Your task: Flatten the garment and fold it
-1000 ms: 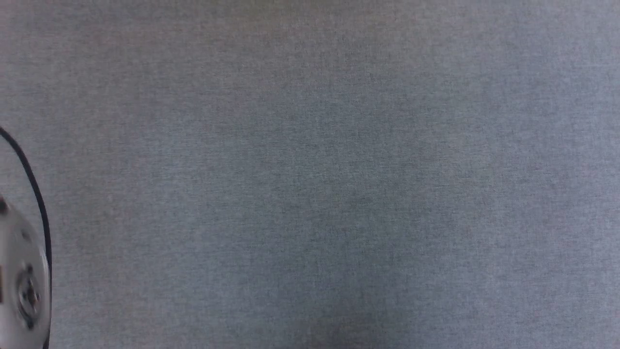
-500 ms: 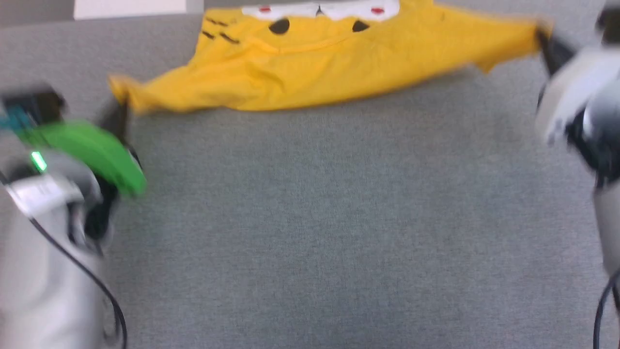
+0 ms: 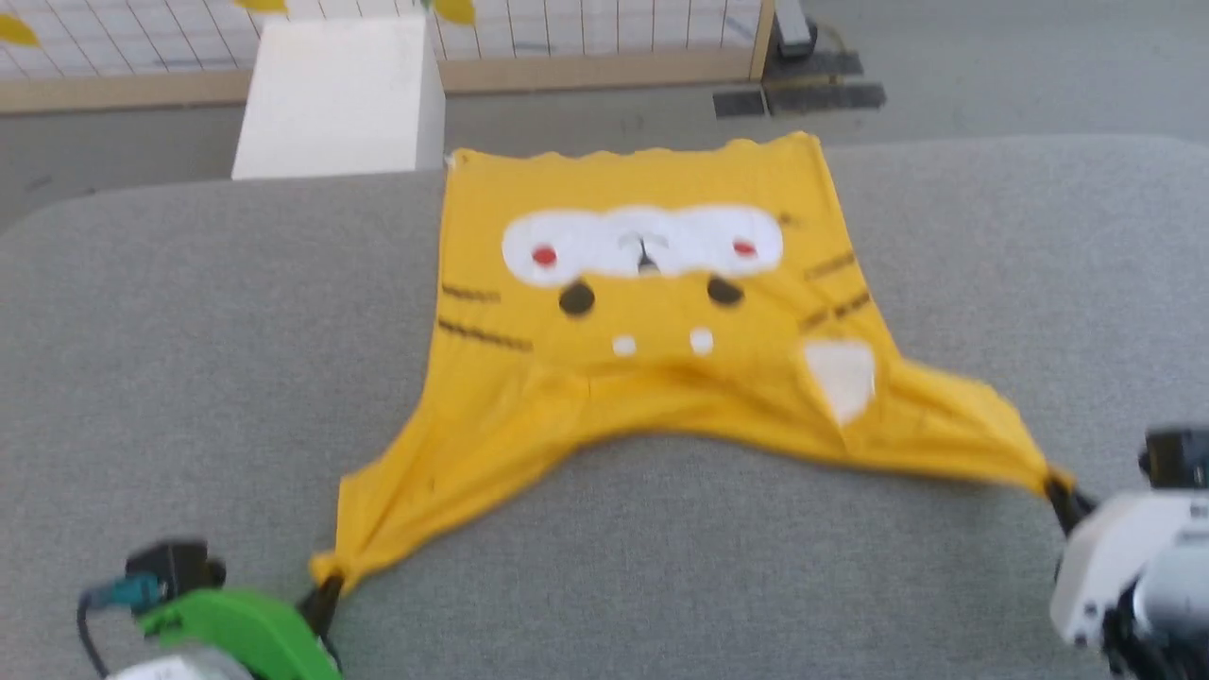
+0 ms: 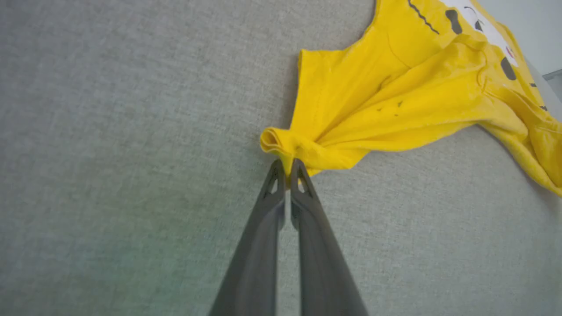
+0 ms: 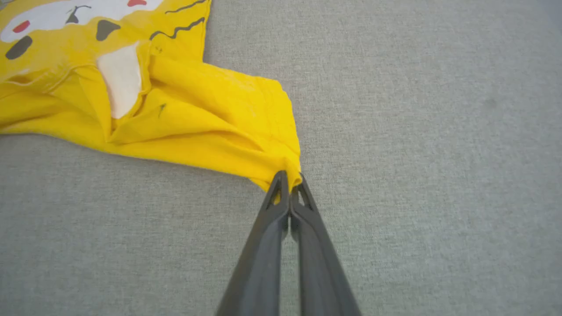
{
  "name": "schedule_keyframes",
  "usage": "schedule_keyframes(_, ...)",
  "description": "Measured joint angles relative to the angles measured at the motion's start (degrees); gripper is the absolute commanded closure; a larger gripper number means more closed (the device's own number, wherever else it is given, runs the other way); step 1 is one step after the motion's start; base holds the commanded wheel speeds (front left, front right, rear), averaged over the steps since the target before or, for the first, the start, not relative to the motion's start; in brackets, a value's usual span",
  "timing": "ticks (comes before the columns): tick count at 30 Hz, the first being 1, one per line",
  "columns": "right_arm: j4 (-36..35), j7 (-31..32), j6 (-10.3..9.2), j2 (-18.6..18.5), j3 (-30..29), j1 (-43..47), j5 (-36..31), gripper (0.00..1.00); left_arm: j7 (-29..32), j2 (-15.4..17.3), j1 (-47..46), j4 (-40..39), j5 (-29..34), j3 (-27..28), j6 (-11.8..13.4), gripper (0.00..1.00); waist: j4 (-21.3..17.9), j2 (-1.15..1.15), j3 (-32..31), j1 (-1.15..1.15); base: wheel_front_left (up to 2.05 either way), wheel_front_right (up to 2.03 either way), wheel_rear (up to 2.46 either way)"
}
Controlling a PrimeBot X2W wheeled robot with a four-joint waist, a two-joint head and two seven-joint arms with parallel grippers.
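Yellow cartoon-face garment [image 3: 652, 378] lying print-up at the centre of the grey fabric-covered table [image 3: 189, 331], its straight edge toward the far side. Left gripper [image 4: 287, 164], fingers together, clamped on the bunched near-left corner. Right gripper [image 5: 290, 177], likewise clamped, on the near-right corner. White patch [image 3: 841, 378] near the right corner, any lettering too blurred to read. White box [image 3: 335, 94] beyond the table's far-left edge.

Bright, even, diffuse light. The garment [image 3: 652, 378] casts only a thin soft shadow along its near edge. The head view is smeared by motion blur; both wrist views are sharper, softening toward their bottom edges.
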Motion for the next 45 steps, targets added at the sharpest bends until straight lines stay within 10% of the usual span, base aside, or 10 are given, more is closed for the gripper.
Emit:
schedule_keyframes(9,-5.0,6.3,0.0,7.5,-10.1,12.1,-4.4,1.0,-0.6,-2.1,10.9,-1.5,0.8,1.9,6.1,1.0,0.1,0.0,-4.1,0.0,0.0,0.0,0.0)
schedule_keyframes(20,4.0,6.3,0.0,7.9,-13.1,16.4,0.0,1.0,-2.5,-2.8,13.5,-0.7,3.5,1.0,7.8,1.0,1.3,0.0,-5.4,0.0,0.0,0.0,0.0)
schedule_keyframes(23,4.8,3.3,-0.04,7.8,-12.2,16.2,0.2,0.0,-3.6,-3.1,13.2,-0.6,3.4,0.7,7.5,1.0,1.6,0.0,-5.2,0.0,0.0,0.0,0.0)
schedule_keyframes(37,-3.0,-16.1,-0.03,8.2,-9.6,2.3,-3.9,0.0,-6.0,-3.6,9.9,-2.6,3.1,-0.8,5.5,1.0,4.1,0.0,-3.2,0.0,0.0,0.0,0.0)
schedule_keyframes(45,6.6,-22.8,-0.03,5.2,-10.0,-17.0,-5.9,0.0,-6.3,-4.5,4.2,-4.8,3.2,-4.0,3.8,1.0,7.7,0.0,1.2,0.0,0.0,0.0,0.0)
